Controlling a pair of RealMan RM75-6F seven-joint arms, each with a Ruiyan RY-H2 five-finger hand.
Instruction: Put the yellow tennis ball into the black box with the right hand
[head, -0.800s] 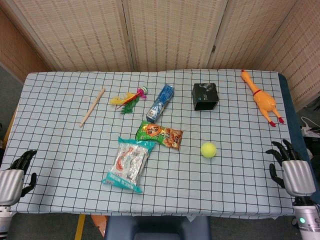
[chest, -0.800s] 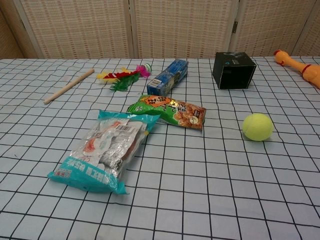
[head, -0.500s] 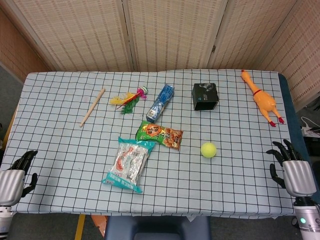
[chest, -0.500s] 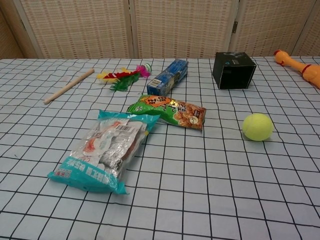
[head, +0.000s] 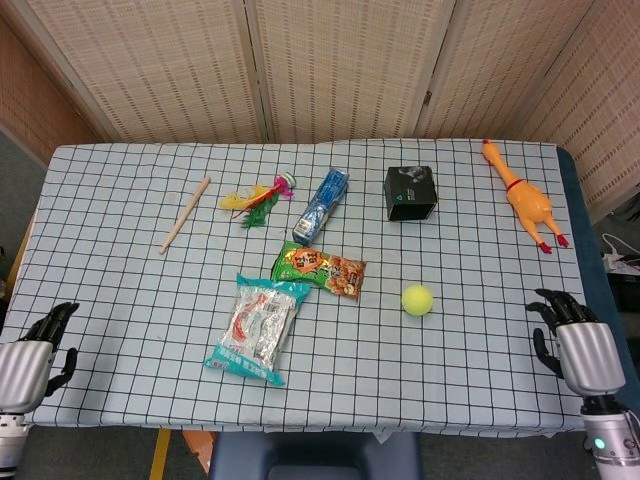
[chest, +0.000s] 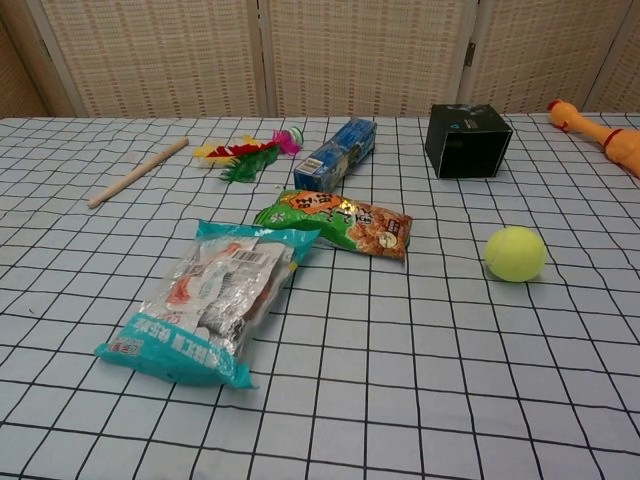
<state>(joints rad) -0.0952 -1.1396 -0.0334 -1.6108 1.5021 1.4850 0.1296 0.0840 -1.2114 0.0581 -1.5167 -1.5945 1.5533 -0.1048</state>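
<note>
Fingers of our right hand spread apart and hold nothing, at the table's right edge. Our left hand sits at the left near corner, its fingers loosely apart and empty too. We see the yellow tennis ball resting on the checked cloth, well apart from our right fingertips, off toward the table's middle and slightly beyond them. Farther out from the ball stands the black box. Beyond our right fingers, along that edge, lies a rubber chicken. Between our two hands lie a silver snack bag, a green-orange snack packet, a blue pack, a feathered toy and a wooden stick.
</note>
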